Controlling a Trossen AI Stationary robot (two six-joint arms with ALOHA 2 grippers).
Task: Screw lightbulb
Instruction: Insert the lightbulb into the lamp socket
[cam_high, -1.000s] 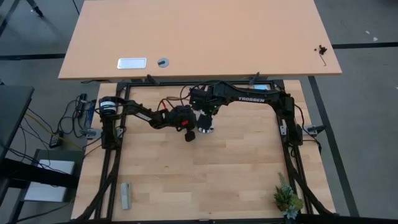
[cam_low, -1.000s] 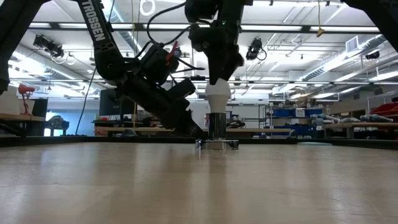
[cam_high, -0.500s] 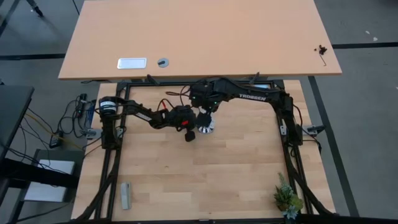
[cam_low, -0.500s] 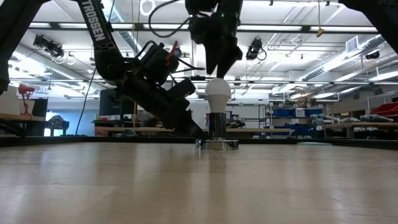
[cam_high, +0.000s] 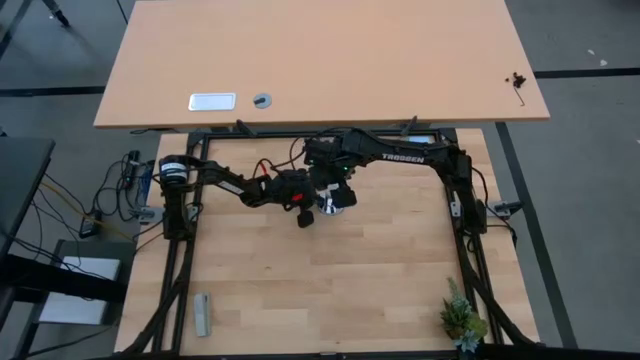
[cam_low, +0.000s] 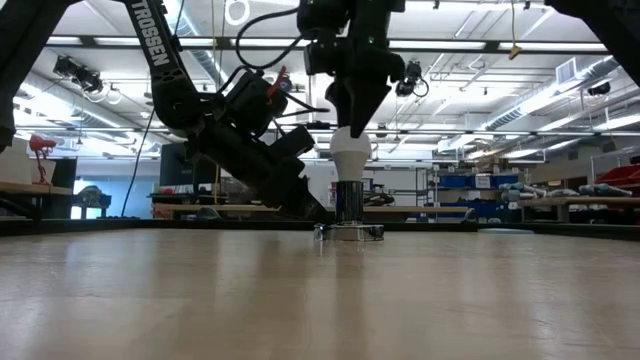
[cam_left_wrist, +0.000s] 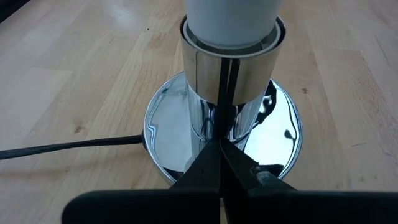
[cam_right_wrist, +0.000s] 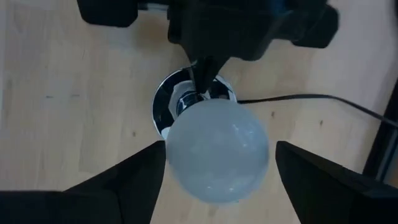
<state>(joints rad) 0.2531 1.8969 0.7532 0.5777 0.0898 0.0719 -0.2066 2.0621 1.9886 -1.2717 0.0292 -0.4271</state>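
Observation:
The white frosted lightbulb (cam_low: 350, 150) stands upright with its neck (cam_left_wrist: 233, 18) in the silver socket (cam_low: 349, 200), whose round mirror base (cam_left_wrist: 174, 124) rests on the table at mid-far (cam_high: 338, 203). My right gripper (cam_low: 350, 118) hangs over the bulb, pointing down and open. In the right wrist view its fingers (cam_right_wrist: 124, 180) stand on either side of the bulb's dome (cam_right_wrist: 217, 149); whether they touch it I cannot tell. My left gripper (cam_left_wrist: 219, 149) is shut, low at the base, reaching in from the table's left (cam_high: 318, 205). My left gripper presses its shut fingertips on the socket's round base plate (cam_left_wrist: 214, 134), right at the foot of the socket column. The fingers come slanting down from the table's left. The base lies flat on the table.
A black cord (cam_left_wrist: 68, 146) runs from the base across the table. A small green plant (cam_high: 462, 320) stands at the near right corner and a grey flat piece (cam_high: 203, 313) lies at the near left. A second tabletop (cam_high: 320, 60) stands beyond the far edge.
My right gripper has risen off the bulb's upper part, stood clear above it, and then come down again to the bulb's top. The bulb has stayed upright in the socket.

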